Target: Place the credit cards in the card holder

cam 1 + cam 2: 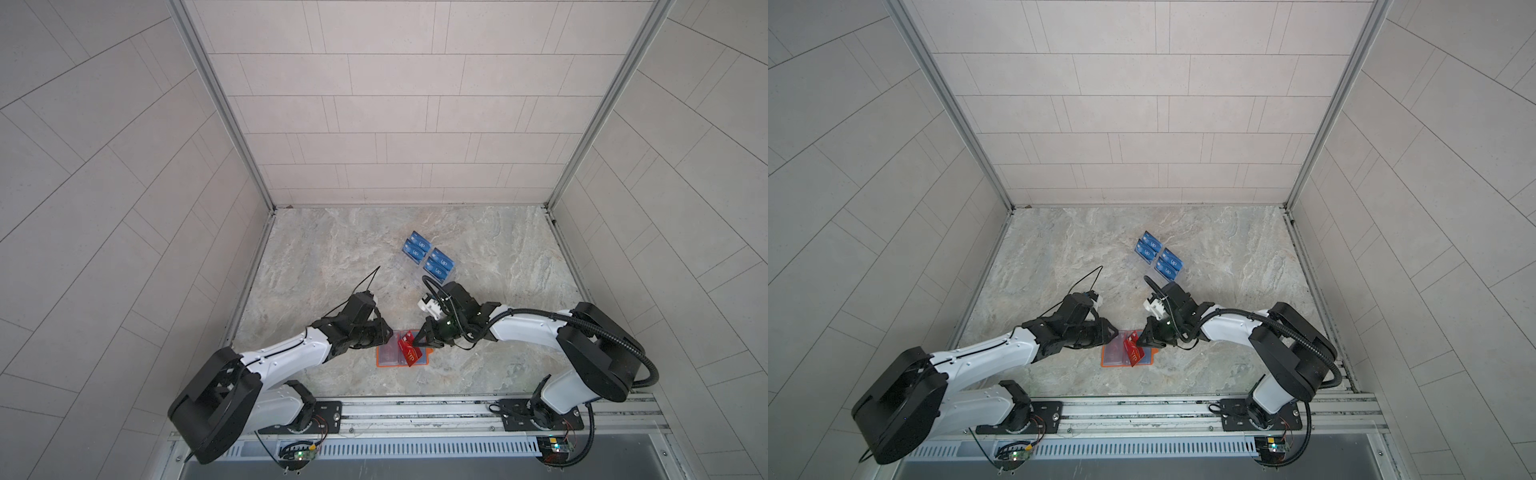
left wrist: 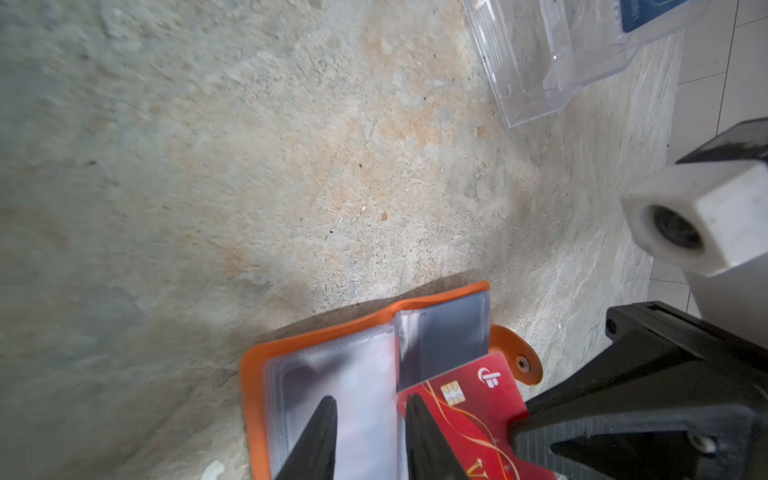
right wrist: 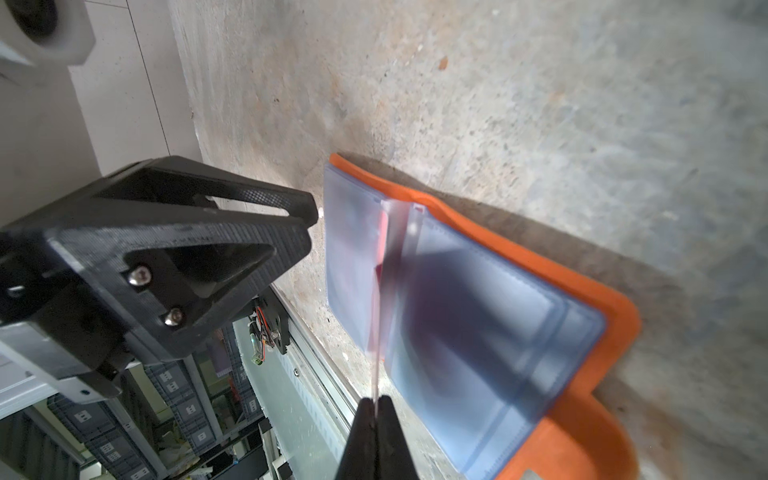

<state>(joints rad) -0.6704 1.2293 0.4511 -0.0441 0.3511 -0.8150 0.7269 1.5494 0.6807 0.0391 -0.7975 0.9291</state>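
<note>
The orange card holder (image 1: 379, 362) (image 1: 1104, 362) lies open near the front edge, clear sleeves up. My right gripper (image 1: 416, 340) (image 3: 377, 405) is shut on a red credit card (image 1: 409, 353) (image 2: 469, 399), which is tilted on edge above the holder's spine. In the right wrist view the red card (image 3: 377, 332) shows edge-on, its far end among the clear sleeves (image 3: 478, 311). Whether it sits in a pocket I cannot tell. My left gripper (image 1: 390, 332) (image 2: 370, 415) hangs open over the holder's left page, fingers (image 2: 320, 436) apart, one beside the card. Several blue credit cards (image 1: 428, 259) (image 1: 1158, 259) stand farther back.
The blue cards stand in a clear acrylic tiered stand (image 2: 540, 62) behind the grippers. The orange snap tab (image 2: 519, 365) sticks out of the holder's right side. Tiled walls close in three sides, and a metal rail (image 1: 415, 409) runs along the front.
</note>
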